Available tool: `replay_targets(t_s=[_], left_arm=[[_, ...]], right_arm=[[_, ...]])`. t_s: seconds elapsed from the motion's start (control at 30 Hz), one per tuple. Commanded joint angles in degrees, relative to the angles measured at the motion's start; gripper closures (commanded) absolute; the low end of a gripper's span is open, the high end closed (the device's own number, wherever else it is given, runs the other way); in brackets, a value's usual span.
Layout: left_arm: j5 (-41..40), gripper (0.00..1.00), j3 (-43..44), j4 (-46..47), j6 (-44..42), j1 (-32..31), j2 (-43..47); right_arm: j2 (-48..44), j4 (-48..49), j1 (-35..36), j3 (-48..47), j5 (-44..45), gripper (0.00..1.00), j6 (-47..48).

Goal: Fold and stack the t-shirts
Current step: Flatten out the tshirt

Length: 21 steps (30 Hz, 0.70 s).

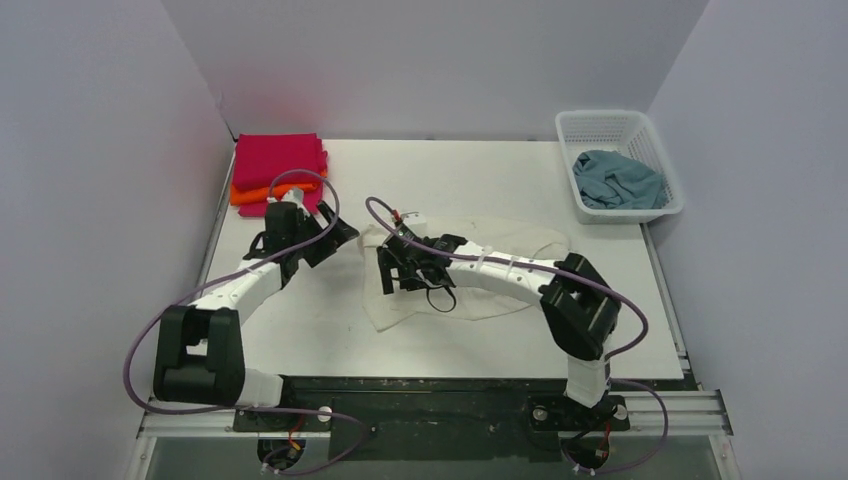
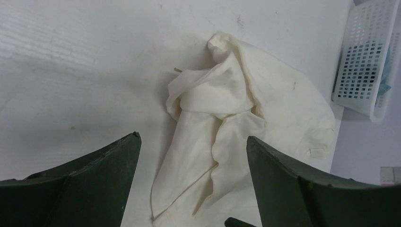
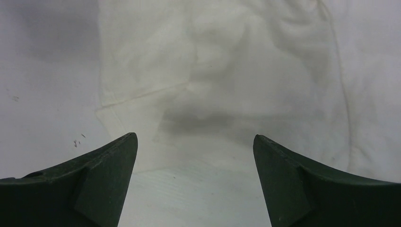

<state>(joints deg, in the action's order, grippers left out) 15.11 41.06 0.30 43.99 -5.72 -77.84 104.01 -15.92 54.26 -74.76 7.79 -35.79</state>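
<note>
At the far-left corner, the pink t-shirt (image 1: 280,155) and orange t-shirt (image 1: 248,192) lay folded and stacked. The cream t-shirt (image 1: 510,240) lay crumpled mid-table, and the grey-blue t-shirt (image 1: 618,180) sat in the basket (image 1: 603,118). Left gripper (image 2: 194,141) and right gripper (image 3: 195,137) stood with jaws wide, holding nothing.

My left gripper (image 2: 193,137): jaws spread wide, arm bent, reaching forward.
My right gripper (image 3: 194,136): jaws spread wide, arm stretched out leftward.

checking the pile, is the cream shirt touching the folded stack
Apart. The top view shows bare table between the cream shirt and the folded stack.
</note>
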Motion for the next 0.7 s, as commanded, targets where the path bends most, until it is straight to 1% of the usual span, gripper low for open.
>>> replay_targets(t_s=[0.0, 0.13, 0.27, 0.33, 0.43, 0.47, 0.53, 0.57, 0.6, 0.63, 0.67], left_arm=[[4.40, 0.07, 6.23, 5.56, -4.73, -1.77, -6.76], [1.10, 0.07, 10.05, 1.72, -9.06, -4.83, -12.05], [-2.75, 0.10, 11.63, -0.17, -12.14, -7.22, -14.87], [-3.89, 0.16, 11.75, -0.20, -12.42, -7.62, -16.11], [-4.13, 0.33, 12.49, -0.21, -12.52, -7.73, -18.29], [-4.00, 0.36, 13.09, -0.21, -12.52, -7.75, -19.42], [-3.63, 0.54, 13.72, -1.64, -12.60, -7.75, -20.81], [-3.44, 0.58, 13.75, -1.90, -12.74, -7.80, -21.14], [-3.41, 0.70, 13.78, -1.89, -12.97, -7.77, -21.52], [-3.50, 0.77, 13.74, -1.97, -13.05, -7.78, -21.66], [-3.62, 0.94, 13.59, -1.92, -13.12, -7.80, -21.70]], right_arm=[[6.00, 2.26, 2.15, -7.81, 3.47, 0.13, -4.13], [9.53, 0.96, 2.67, -9.14, 7.30, 0.18, -6.81], [11.08, -1.28, 2.78, -8.67, 11.88, 0.24, -7.31], [11.56, -1.97, 2.78, -8.12, 12.93, 0.26, -7.34], [11.75, -2.24, 2.78, -7.25, 13.66, 0.28, -7.84], [11.75, -2.44, 2.78, -7.16, 13.96, 0.29, -7.91], [11.75, -3.06, 2.78, -6.78, 15.25, 0.31, -8.11], [11.83, -3.19, 2.78, -6.75, 15.99, 0.32, -8.14], [11.92, -3.38, 2.74, -6.66, 16.14, 0.32, -8.11], [12.25, -3.44, 2.70, -6.64, 16.27, 0.32, -8.14], [12.55, -3.44, 2.70, -6.74, 16.18, 0.33, -8.22]])
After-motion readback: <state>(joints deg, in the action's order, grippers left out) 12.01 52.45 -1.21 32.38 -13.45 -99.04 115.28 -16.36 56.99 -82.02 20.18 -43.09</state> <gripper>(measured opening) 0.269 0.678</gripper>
